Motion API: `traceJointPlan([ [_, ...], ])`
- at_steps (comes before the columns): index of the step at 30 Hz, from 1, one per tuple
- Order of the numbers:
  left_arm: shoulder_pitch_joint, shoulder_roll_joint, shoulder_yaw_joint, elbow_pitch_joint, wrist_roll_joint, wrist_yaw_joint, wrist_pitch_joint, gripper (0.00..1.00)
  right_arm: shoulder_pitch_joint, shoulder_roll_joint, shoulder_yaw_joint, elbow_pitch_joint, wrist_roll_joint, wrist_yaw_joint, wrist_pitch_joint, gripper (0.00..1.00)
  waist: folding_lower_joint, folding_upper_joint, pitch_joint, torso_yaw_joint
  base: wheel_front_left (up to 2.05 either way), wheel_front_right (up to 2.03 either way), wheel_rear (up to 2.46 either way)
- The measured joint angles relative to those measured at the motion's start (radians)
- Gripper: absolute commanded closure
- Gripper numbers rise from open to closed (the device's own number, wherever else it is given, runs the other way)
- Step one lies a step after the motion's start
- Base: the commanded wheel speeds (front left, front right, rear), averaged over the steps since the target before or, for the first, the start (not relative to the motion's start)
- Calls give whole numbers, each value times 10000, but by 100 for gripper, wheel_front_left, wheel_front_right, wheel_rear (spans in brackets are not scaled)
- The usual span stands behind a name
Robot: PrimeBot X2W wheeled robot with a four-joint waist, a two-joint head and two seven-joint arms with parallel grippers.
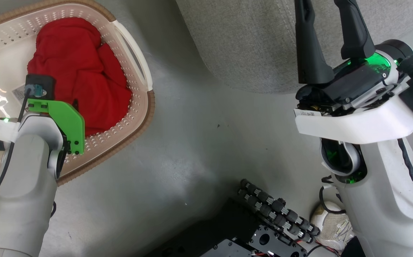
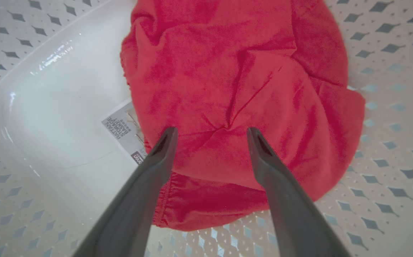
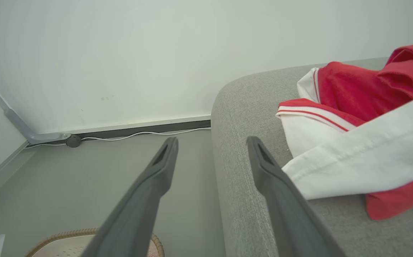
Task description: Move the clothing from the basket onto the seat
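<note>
Left gripper (image 2: 212, 134) hangs wide open over the red garment (image 2: 235, 71) bunched in the basket (image 1: 146, 117), fingers straddling a crease. Right gripper (image 3: 212, 142) is open too, empty, by the edge of the seat (image 3: 235, 107), where a second garment (image 3: 352, 89) lies. The risk: a shallow pinch catches only a fold, and the cloth slips free or snags the rim on the lift.

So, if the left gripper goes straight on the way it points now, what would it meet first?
Most likely the red garment in the basket: the left gripper, open, points straight at its crumpled middle. How near is unclear.
</note>
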Motion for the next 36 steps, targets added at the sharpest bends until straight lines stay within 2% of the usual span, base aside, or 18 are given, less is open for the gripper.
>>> traceJointPlan([
  [5,-135,-163,94,566,-203,-63,384,0,-6,10,12,-35,69,0,0,0,0,0,16,24,0,0,0],
  [6,-174,-188,111,673,-217,-92,445,11,-11,12,15,-61,90,0,0,0,0,0,16,30,0,0,0],
  [8,-251,-221,128,842,-230,-94,541,45,-36,12,19,-121,109,0,0,0,0,0,15,43,0,0,0],
  [10,-330,-224,150,986,-242,-94,581,72,-55,12,19,-155,163,-27,0,0,0,0,16,56,0,0,0],
  [11,-374,-226,150,1066,-267,-94,606,91,-55,12,17,-174,173,-73,0,0,0,0,17,62,0,0,0],
  [12,-423,-226,142,1127,-288,-96,635,100,-55,12,15,-186,173,-73,0,0,0,0,19,68,0,0,0],
  [22,-790,-228,92,1557,-291,-104,635,100,-56,12,10,-236,270,-151,0,0,0,0,48,111,0,0,0],
  [28,-941,-236,127,1685,-291,-104,190,100,-189,12,2,-207,257,-146,0,0,0,0,12,136,0,0,0],
  [35,-942,-920,111,1695,-311,-217,-786,99,-305,-33,-265,186,-251,-54,-2,0,0,0,-297,437,0,0,0],
  [36,-942,-1020,123,1691,-368,-268,-953,47,-305,-75,-291,255,-305,-25,-2,0,0,0,-357,509,0,0,0],
])
